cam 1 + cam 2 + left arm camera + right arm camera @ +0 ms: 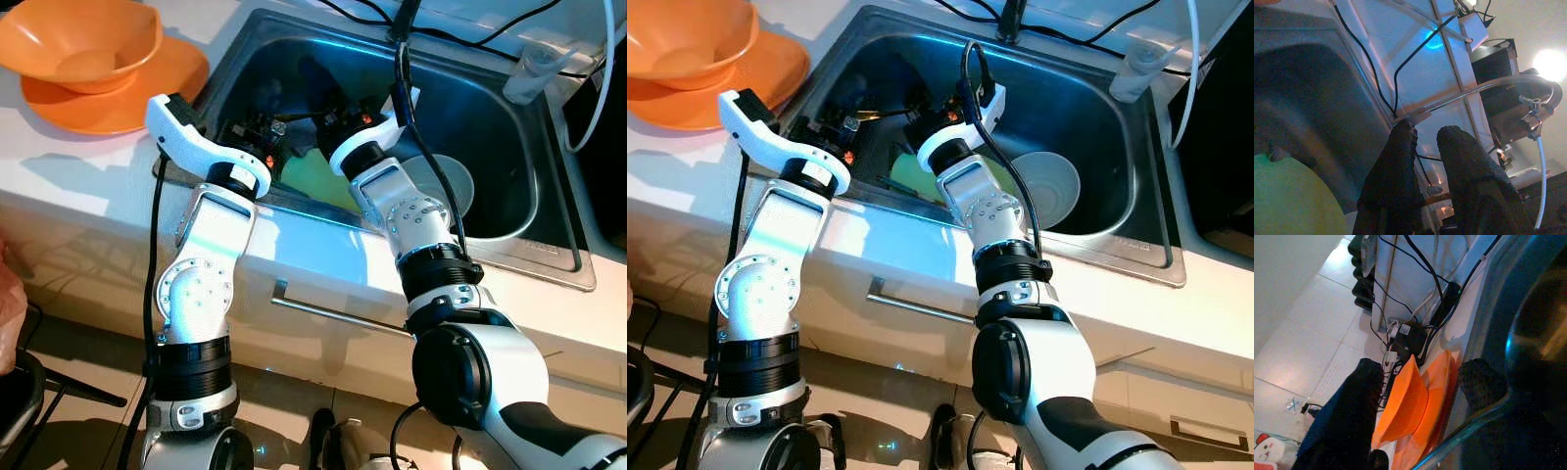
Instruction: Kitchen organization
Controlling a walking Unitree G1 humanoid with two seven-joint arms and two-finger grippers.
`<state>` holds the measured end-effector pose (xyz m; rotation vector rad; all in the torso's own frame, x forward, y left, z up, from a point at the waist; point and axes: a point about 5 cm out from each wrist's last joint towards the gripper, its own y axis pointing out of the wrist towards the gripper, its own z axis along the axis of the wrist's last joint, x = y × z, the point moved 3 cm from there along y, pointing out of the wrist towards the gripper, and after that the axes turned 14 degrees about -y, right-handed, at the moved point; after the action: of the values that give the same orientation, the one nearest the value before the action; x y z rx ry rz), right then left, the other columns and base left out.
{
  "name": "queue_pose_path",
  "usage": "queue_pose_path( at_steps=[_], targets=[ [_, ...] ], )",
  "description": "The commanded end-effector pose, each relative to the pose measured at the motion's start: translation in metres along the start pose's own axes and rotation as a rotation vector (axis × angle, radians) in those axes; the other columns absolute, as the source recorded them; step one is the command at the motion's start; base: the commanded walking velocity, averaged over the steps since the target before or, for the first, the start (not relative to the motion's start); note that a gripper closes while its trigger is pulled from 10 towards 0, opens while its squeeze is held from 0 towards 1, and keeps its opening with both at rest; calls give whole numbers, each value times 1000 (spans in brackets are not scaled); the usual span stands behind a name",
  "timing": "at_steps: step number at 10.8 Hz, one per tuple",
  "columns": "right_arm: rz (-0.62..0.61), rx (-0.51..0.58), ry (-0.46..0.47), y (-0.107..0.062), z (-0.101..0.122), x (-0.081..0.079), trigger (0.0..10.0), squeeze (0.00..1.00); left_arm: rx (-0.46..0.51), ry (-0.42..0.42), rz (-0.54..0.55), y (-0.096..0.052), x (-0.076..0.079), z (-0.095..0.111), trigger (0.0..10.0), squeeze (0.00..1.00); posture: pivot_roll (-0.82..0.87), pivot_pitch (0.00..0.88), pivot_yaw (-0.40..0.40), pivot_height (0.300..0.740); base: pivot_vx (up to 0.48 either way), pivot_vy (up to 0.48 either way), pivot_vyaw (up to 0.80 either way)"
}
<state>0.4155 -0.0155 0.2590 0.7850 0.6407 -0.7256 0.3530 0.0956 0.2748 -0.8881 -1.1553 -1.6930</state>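
Note:
Both arms reach down into the steel sink (549, 257). On its floor lies a green plate (312, 178), and a pale bowl (446, 191) sits to the right of it. My left gripper (257, 127) hangs just over the plate's left side; in the left wrist view its fingers (1396, 161) stand a little apart, open, with nothing between them. My right gripper (338, 119) is beside it over the plate and is wide open (1422, 369). A dark shiny ladle (1537, 333) lies close by its one finger (1479, 382), untouched as far as I can tell.
An orange bowl (83, 44) sits on an orange plate (157, 88) on the white counter left of the sink. A clear plastic cup (534, 69) and cables lie behind the sink. The faucet (1488, 85) arches above. A drawer handle (333, 313) runs below the counter edge.

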Motion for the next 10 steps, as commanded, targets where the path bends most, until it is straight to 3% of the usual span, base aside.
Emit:
queue_pose_path(
  at_steps=[1, 2, 3, 4, 5, 6, 7, 10],
  targets=[
    [28, 10, 22, 4, -7, -8, 0, 0, -1, -54, 4, -3, 2, -8, 0, 0, 52, 219, -153, 740, 0, 0, 0],
    [28, 9, 21, 4, -7, -8, 3569, 0, 6, -47, 7, -3, 0, -5, 0, 0, 51, 219, -153, 740, 0, 0, 0],
    [28, 5, 21, 3, -8, -8, 9098, 0, 27, -33, 9, -1, -1, 2, 0, 0, 50, 219, -153, 740, 0, 0, 0],
    [29, -3, 22, 2, -10, -8, 10000, 0, 43, -22, 14, 1, -3, 8, 0, 0, 49, 219, -153, 740, 0, 0, 0],
    [29, -7, 22, 1, -11, -8, 10000, 0, 48, -18, 15, 1, -3, 9, 0, 0, 48, 219, -153, 740, 0, 0, 0],
    [29, -9, 24, 0, -12, -7, 3098, 0, 51, -15, 20, 1, -5, 10, 0, 0, 45, 219, -152, 740, 0, 0, 0],
    [29, -10, 25, -1, -13, -7, 0, 0, 54, -13, 23, 1, -6, 10, 0, 0, 45, 219, -152, 740, 0, 0, 0],
    [20, -16, 31, -5, -15, -4, 0, 0, 77, 4, 36, 3, -10, 19, 0, 0, 42, 222, -152, 740, 0, 0, 0]
  ],
)
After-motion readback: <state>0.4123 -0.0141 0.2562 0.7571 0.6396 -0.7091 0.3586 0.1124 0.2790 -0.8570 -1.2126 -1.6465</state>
